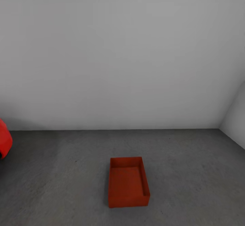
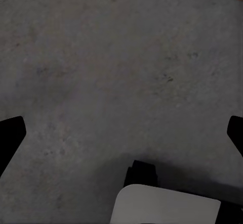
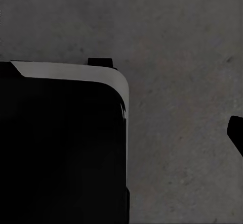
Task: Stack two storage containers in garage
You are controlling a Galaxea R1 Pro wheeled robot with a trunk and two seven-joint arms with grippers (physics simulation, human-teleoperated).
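A lidless orange-red storage container sits on the garage's grey concrete floor near a pale wall; it looks light, rigid and slick, best gripped by opposite rims, while the left gripper hangs spread and empty, and the right gripper's state cannot be told.

The left gripper has two black fingers with flat, angular tips and no markings that can be seen. Near them is a pale grey-white panel with rounded corners, and just beside this panel sits a small black block. The right wrist view shows a large black body part with a light grey rim and a rounded corner. One black fingertip is well apart from that rim.
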